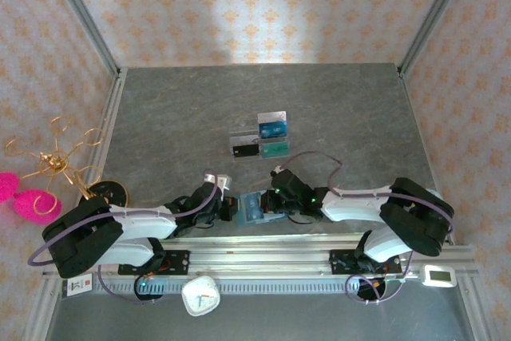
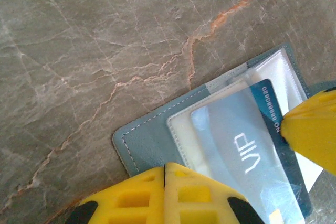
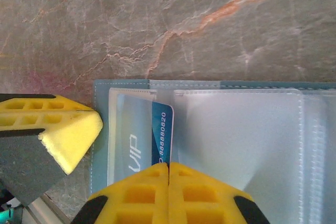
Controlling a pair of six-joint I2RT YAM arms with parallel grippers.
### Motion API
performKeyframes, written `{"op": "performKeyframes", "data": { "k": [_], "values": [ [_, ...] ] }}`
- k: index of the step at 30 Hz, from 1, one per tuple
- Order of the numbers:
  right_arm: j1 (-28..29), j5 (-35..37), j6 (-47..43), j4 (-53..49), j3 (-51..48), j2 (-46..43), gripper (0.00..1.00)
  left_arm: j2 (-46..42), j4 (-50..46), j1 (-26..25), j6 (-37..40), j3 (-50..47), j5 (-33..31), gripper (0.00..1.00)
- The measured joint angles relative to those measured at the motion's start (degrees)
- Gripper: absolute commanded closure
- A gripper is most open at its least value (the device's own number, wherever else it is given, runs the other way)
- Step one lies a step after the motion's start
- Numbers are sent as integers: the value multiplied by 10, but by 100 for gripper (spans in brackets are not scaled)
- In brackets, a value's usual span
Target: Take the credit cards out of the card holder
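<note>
Left claw (image 2: 164, 174) is closed, its yellow pads pressed together with no gap. Its tip sits over one end of the holder (image 2: 149, 140), on the teal cover beside the rim of a clear sleeve. Right claw (image 3: 168, 169) is closed too, pads meeting in one seam at the long edge of the blue card (image 3: 161, 129). Whether it nips the card or the sleeve I cannot tell. That card, marked VIP, lies inside the sleeve, its numbered end showing bare blue. Seen from above, the holder lies open and flat on the worktop (image 2: 79, 51), between the two claws and close to the arm bases.
</note>
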Motion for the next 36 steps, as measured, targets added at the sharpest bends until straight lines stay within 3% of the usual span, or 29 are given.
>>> {"op": "performKeyframes", "data": {
  "k": [8, 16, 25, 28, 31, 36],
  "values": [
    [0, 1, 2, 0, -7, 1, 100, -35, -33, -26, 14, 38, -7, 100],
    [0, 1, 5, 11, -12, 6, 100, 37, -21, -53, 10, 65, -10, 100],
    [-15, -20, 12, 30, -23, 6, 80, 50, -25, -53, 3, 55, -21, 100],
    [-19, -28, 13, 38, -24, 9, 79, 61, -10, -53, 3, 56, -21, 100],
    [-20, -37, 13, 51, -24, 17, 79, 67, 0, -53, 3, 56, -21, 100],
    [-22, -39, 14, 58, -24, 23, 97, 71, 7, -53, 3, 56, -20, 100]
  ]
}}
